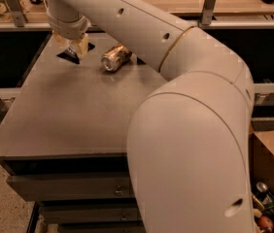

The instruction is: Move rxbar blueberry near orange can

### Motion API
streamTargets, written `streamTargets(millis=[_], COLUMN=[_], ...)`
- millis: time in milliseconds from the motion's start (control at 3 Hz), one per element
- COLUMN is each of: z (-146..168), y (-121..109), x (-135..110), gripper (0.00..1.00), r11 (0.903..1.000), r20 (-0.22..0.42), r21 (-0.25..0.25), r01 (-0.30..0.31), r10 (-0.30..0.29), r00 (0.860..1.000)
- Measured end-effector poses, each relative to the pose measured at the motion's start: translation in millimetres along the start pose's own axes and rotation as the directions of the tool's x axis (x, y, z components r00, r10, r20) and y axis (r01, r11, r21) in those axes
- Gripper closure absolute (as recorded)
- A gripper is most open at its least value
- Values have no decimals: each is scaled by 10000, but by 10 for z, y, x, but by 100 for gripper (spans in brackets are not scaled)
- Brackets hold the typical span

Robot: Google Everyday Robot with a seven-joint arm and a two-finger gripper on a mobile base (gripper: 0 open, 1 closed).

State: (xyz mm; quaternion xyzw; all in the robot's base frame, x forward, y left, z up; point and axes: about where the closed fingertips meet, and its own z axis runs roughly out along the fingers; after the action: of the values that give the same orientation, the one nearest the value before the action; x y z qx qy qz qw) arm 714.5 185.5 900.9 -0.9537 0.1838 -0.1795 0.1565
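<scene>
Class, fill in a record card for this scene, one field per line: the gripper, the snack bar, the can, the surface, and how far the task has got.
gripper: the gripper is at the table's far corner, on the picture's left, right over the bar
bar: small flat snack bar in a dark navy-blue wrapper, under the gripper's tip; lifted or resting, cannot tell
can: metallic orange-gold drink can, lying on its side, apart from the bar
surface: flat grey tabletop
task: bar not yet next to the can
</scene>
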Motion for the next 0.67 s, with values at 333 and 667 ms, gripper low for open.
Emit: streamTargets(millis=[333,667], z=[149,255], y=[40,99], x=[54,109], gripper=[100,82], r11=[9994,9982], r20=[-30,-7], r21=[-103,-265], r01=[-316,-537], r10=[316,537], r00=[9995,9986])
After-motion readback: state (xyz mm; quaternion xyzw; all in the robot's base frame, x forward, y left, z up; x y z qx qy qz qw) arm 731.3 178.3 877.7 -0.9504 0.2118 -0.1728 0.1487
